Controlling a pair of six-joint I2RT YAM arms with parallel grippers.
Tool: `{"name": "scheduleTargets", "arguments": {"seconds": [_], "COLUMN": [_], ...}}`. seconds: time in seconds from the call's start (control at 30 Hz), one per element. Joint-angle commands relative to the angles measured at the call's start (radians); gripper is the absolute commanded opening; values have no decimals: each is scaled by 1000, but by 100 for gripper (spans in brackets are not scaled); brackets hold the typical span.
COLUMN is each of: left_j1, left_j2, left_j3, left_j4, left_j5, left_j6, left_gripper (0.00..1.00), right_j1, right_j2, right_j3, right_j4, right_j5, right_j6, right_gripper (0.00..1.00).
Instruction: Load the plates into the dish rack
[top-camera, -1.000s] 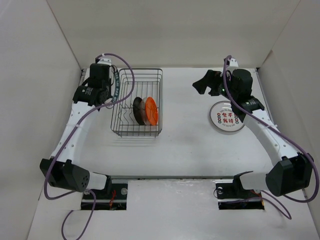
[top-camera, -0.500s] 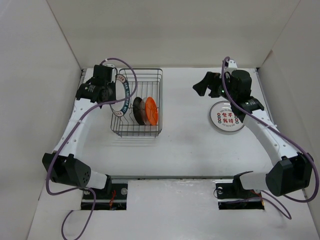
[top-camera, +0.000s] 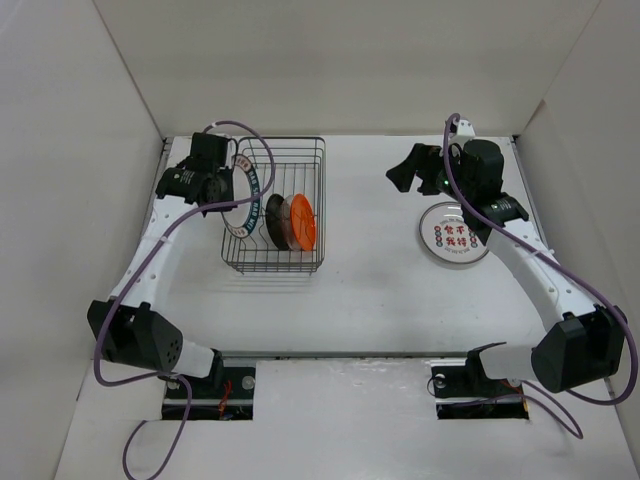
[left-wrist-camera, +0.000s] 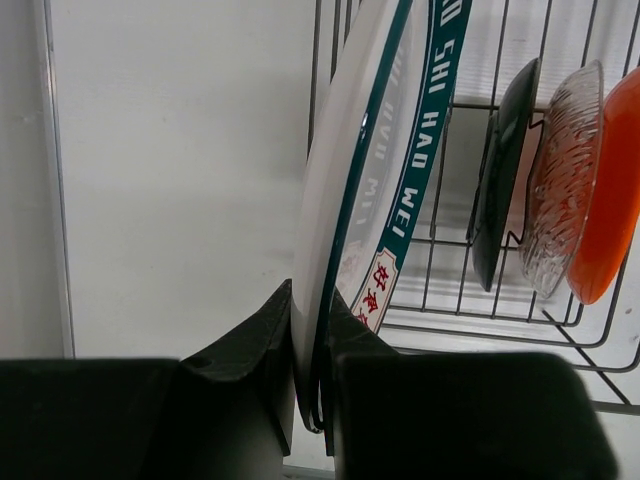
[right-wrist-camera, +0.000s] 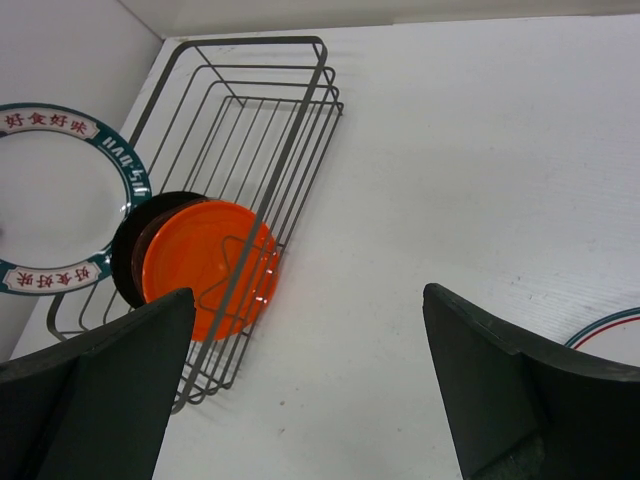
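White tabletop (top-camera: 380, 300), pale walls around it. The left gripper (left-wrist-camera: 310, 330) pinches the edge of the white round plate with a dark teal lettered rim (left-wrist-camera: 420, 170), held on edge ahead of its fingers at the left side of the dark wire dish rack (top-camera: 283, 141). To that gripper's right, the black plate (left-wrist-camera: 500, 190), clear plate (left-wrist-camera: 560, 180) and orange plate (left-wrist-camera: 610, 200) stand inside the rack. The left arm stretches forward. The right gripper (top-camera: 405, 170) hangs wide open and empty, with the grey-rimmed white plate with red-green characters (top-camera: 456, 236) lying flat to its right.

Dish rack (top-camera: 285, 141): black plate (top-camera: 272, 220), clear plate (left-wrist-camera: 560, 180) and orange plate (top-camera: 304, 222) fill the lower right. Lettered plate (top-camera: 245, 195), pinched in left gripper (left-wrist-camera: 310, 330), blocks the left side. Upper half open. Table (top-camera: 370, 280) free mid-frame, up to grey-rimmed plate (top-camera: 452, 235).
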Motion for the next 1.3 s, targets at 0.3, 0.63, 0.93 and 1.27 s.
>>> {"name": "scheduleTargets", "arguments": {"seconds": [0.3,0.63,0.93,1.27], "left_j1": [3,3,-6,-6], "left_j2": [-13,23,45,26], "left_j3": [-11,-20,-20,8], "left_j4": [38,38,38,45], "left_j5": [-40,5,57,120], "left_j6": [-44,-44,-15,20], "left_gripper": [0,0,38,46], "right_j1": [-14,-14,-69,-210], "right_j2": [-23,-23,0,-173], "right_j3": [1,1,1,-200], "right_j4": [7,7,-77,-59], "right_j5": [-14,-14,139,276], "right_j6": [-16,-16,-16,110], "right_gripper": [100,100,100,100]}}
